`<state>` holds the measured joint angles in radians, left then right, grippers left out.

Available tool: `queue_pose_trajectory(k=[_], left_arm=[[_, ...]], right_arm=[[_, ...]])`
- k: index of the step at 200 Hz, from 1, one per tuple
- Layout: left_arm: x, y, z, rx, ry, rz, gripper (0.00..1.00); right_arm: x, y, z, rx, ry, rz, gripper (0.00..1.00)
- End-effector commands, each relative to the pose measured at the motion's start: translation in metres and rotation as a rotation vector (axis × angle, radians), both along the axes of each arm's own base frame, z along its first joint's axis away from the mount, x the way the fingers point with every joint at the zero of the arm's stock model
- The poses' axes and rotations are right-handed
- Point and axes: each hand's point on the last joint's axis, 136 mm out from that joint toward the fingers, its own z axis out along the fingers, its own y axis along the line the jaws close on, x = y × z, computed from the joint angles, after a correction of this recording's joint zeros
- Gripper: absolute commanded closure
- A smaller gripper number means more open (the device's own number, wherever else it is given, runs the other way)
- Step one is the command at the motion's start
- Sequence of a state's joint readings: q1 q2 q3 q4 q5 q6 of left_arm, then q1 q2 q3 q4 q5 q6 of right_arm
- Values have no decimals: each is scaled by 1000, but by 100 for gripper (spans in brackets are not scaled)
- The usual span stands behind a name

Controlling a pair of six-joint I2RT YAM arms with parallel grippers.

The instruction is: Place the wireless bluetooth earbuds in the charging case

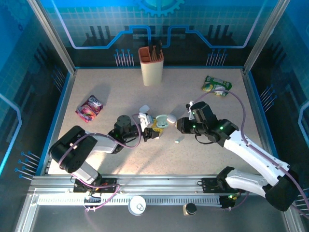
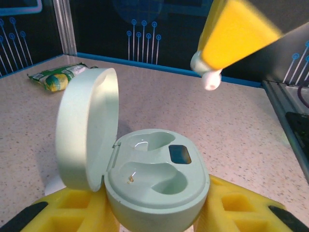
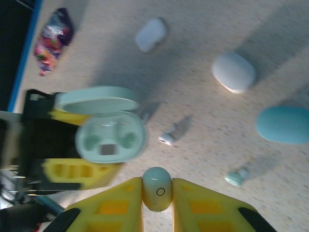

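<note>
My left gripper [image 2: 157, 211] is shut on the base of a mint-green charging case [image 2: 154, 179]. The case's lid [image 2: 87, 128] stands open to the back and both wells are empty. In the top view the case [image 1: 163, 121] sits at mid-table between the two arms. My right gripper [image 3: 157, 186] is shut on a pale green earbud [image 3: 157, 189]. It hovers just right of and above the case [image 3: 111, 137]. From the left wrist, the earbud [image 2: 211, 79] pokes out below a yellow finger [image 2: 236, 36]. A white earbud [image 3: 166, 139] and a pale blue one [image 3: 235, 178] lie loose on the table.
Other closed cases lie nearby: two white [image 3: 233, 71] [image 3: 151, 34] and one pale blue [image 3: 285, 124]. A colourful snack packet [image 1: 89, 107] lies at the left, a green packet [image 1: 216, 86] at the back right, and a beige holder [image 1: 151, 65] at the back.
</note>
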<state>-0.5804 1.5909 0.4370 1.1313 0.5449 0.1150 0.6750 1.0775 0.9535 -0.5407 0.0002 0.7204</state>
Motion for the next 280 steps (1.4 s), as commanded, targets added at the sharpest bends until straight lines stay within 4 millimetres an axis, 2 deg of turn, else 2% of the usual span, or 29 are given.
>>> queue_pose_trajectory(k=[1, 43, 95, 172, 238, 280], left_arm=[[8, -5, 19, -31, -110, 28, 63], [7, -8, 18, -24, -120, 32, 64], [4, -9, 21, -30, -131, 25, 65], [2, -11, 25, -18, -154, 18, 65], [4, -12, 22, -9, -148, 22, 65], [4, -11, 22, -8, -150, 29, 65]], right_arm=[[4, 22, 20, 25, -49, 67, 81], [11, 51, 25, 11, -52, 138, 81], [16, 67, 17, -7, -17, 175, 81], [14, 64, -7, -81, 54, 179, 81], [11, 66, -12, -94, 84, 201, 80], [1, 66, -15, -105, 134, 234, 79]])
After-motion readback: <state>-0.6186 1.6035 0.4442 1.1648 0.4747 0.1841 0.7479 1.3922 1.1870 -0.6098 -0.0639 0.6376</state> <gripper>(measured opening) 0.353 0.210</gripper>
